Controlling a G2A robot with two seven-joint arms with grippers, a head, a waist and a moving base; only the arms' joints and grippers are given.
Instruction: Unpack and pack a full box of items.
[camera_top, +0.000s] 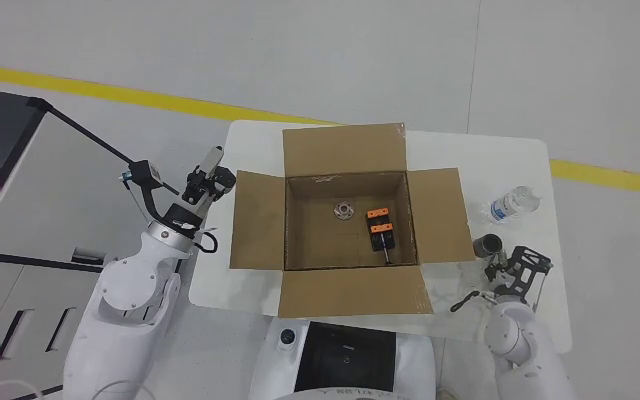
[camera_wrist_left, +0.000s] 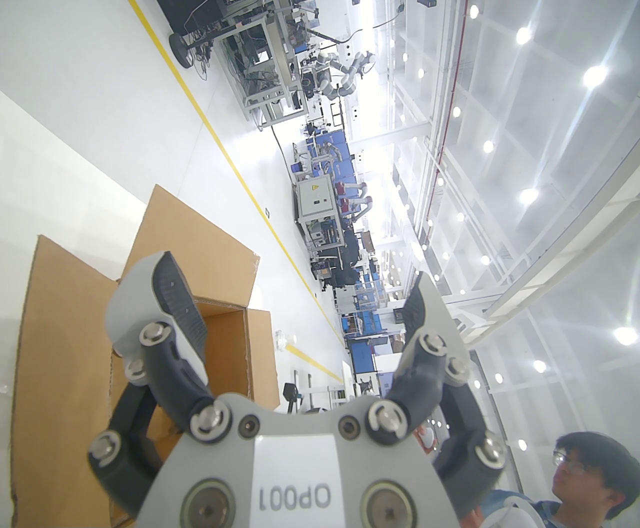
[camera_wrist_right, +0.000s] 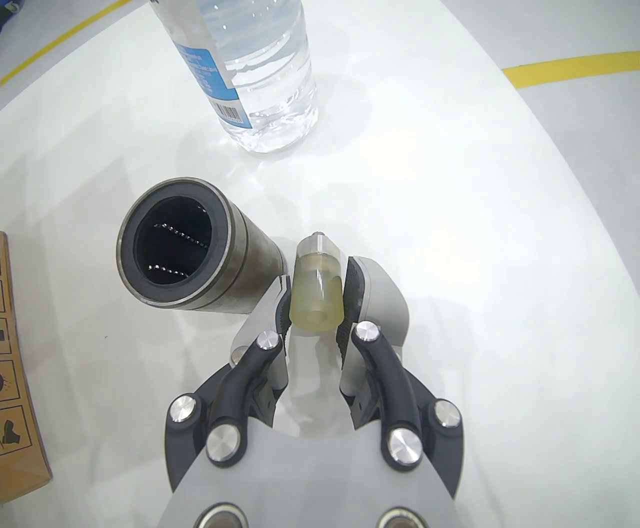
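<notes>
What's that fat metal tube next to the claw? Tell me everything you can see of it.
The metal tube is a short, thick, grey steel-looking sleeve with a groove round it, a black inner ring and rows of tiny shiny balls inside. It rests on the white table, seemingly on end, close beside the right claw; contact is unclear.

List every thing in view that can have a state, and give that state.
cardboard box: open, all four flaps folded out.
left gripper: open, empty.
right gripper: shut on the small translucent cylinder.
metal bearing sleeve: standing on end on the table.
water bottle: standing upright on the table.
orange and black part: lying on the box floor.
small metal disc: lying on the box floor.
</notes>
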